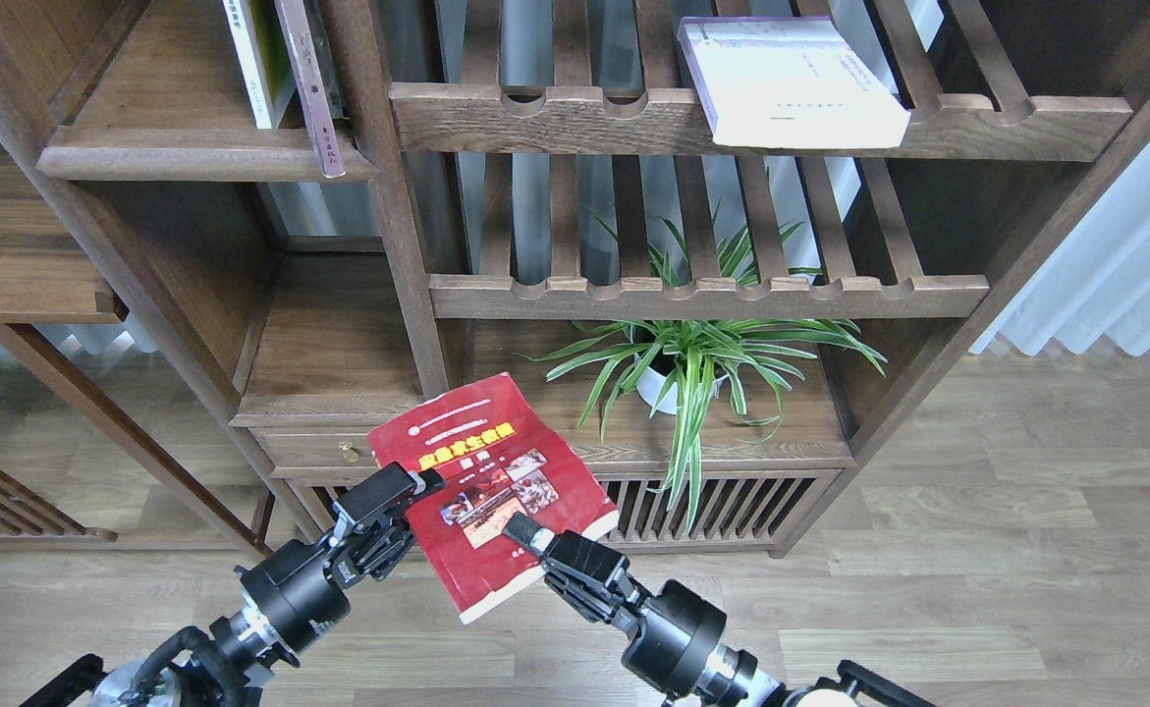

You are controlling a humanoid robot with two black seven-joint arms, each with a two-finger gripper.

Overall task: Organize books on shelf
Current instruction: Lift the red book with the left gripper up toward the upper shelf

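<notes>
The large red paperback with small cover photos (491, 486) hangs tilted in front of the brass-knobbed drawer, held between my two arms. My left gripper (415, 483) clamps its left edge; my right gripper (520, 530) pinches its lower right edge. The solid dark brown plank shelf (201, 152) at upper left has bare board left of its upright books.
</notes>
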